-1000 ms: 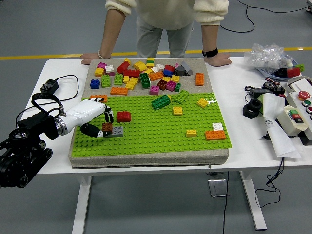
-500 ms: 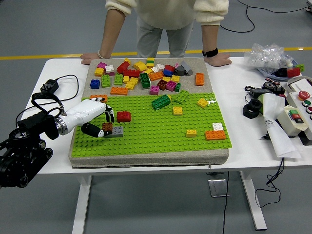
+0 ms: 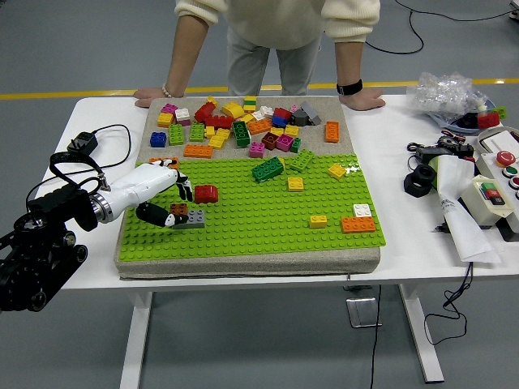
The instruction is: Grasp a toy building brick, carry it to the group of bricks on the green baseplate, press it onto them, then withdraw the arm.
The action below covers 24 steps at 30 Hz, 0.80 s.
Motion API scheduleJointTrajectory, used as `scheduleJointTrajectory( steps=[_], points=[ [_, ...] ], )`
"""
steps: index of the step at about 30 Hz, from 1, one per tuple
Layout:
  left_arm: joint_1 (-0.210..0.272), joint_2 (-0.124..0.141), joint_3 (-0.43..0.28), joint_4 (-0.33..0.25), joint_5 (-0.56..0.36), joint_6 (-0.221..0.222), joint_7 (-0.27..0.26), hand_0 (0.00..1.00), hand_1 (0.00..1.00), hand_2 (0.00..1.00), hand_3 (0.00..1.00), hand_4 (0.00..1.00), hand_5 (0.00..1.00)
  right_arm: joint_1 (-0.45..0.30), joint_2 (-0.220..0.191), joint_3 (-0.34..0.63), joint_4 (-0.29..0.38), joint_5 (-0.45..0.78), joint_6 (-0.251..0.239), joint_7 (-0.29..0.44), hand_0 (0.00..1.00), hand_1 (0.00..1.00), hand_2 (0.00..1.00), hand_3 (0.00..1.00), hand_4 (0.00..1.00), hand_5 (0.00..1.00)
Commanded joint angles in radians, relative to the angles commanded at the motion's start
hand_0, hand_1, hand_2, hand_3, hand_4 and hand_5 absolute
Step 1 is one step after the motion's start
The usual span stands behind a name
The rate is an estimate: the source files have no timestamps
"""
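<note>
One brick: brown brick [image 3: 178,209] sitting on top of grey brick [image 3: 193,219] on baseplate [image 3: 268,223]
Hand: left hand [image 3: 166,198] open beside brown brick
Remaining: pressing, withdrawing

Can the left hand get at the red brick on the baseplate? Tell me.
Probably yes: the left hand sits beside the red brick, with only bare green baseplate between them.

Grey floor [image 3: 81,49], yellow line [image 3: 73,95]
</note>
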Motion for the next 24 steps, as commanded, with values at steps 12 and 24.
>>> scheduleJointTrajectory(
  steps=[12, 24],
  points=[
    [0.053, -0.002, -0.138, -0.142, -0.078, -0.090, 0.047, 0.998, 0.876, 0.853, 0.798, 0.998, 0.572, -0.004, -0.002, 0.002, 0.000, -0.004, 0.004, -0.001, 0.782, 0.703, 0.741, 0.676, 0.945, 0.689],
    [0.191, 0.014, -0.279, -0.298, 0.046, -0.200, 0.135, 0.998, 0.998, 0.988, 0.784, 0.998, 0.882, -0.007, -0.004, 0.003, 0.000, -0.010, 0.008, 0.002, 0.782, 0.705, 0.741, 0.676, 0.945, 0.689]
  ],
)
